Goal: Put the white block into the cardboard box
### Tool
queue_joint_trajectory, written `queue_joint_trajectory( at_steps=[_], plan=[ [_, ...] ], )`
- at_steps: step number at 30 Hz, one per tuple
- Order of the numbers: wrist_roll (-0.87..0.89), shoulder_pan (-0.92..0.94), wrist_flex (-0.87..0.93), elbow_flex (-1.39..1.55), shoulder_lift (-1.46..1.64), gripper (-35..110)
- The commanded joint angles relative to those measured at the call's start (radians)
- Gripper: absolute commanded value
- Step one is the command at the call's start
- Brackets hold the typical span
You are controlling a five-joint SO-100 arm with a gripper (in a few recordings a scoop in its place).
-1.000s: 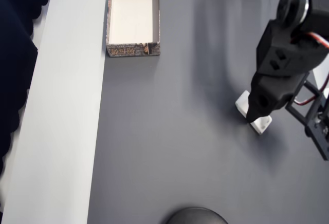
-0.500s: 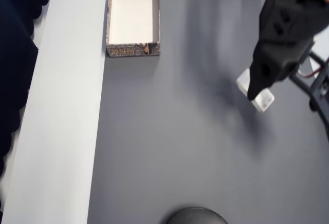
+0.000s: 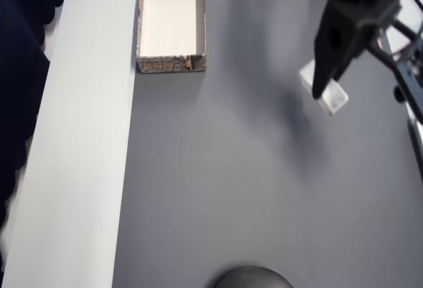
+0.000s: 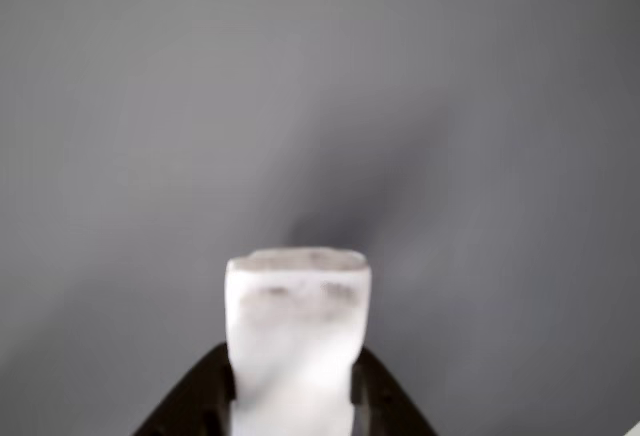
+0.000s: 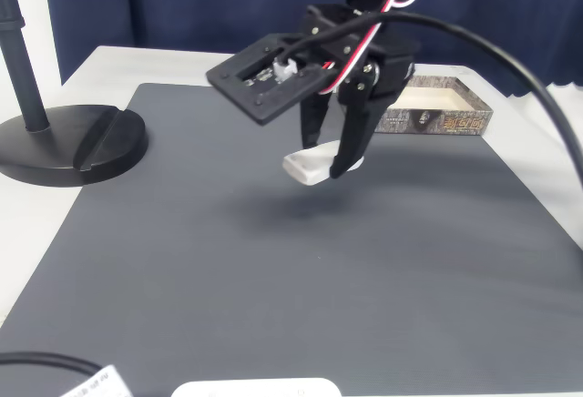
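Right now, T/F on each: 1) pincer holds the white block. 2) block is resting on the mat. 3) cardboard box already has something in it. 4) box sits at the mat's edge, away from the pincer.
1) The pincer is shut on the white block. True.
2) The block rests on the grey mat. False: it hangs clear above the mat, with a shadow below it in the fixed view.
3) The cardboard box holds something. False: its visible inside is bare.
4) The box sits at the mat's edge, apart from the pincer. True.
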Motion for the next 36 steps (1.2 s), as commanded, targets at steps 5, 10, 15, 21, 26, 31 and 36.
queue_joint_trajectory(
  at_steps=[5, 10, 15, 21, 26, 31, 36],
  plan=[
    [0.058, 0.109, -0.015, 0.146, 0.252, -2],
    [0.126, 0.19, -0.067, 0.126, 0.281, -2],
    [0.152, 0.295, -0.072, 0.1, 0.301, -2],
    [0.209, 0.448, -0.038, 0.091, 0.295, -2],
    [0.282, 0.598, 0.041, 0.029, 0.256, -2],
    [0.379, 0.724, 0.095, -0.091, 0.193, -2],
    [0.451, 0.818, 0.124, -0.245, 0.11, -2]
  ],
)
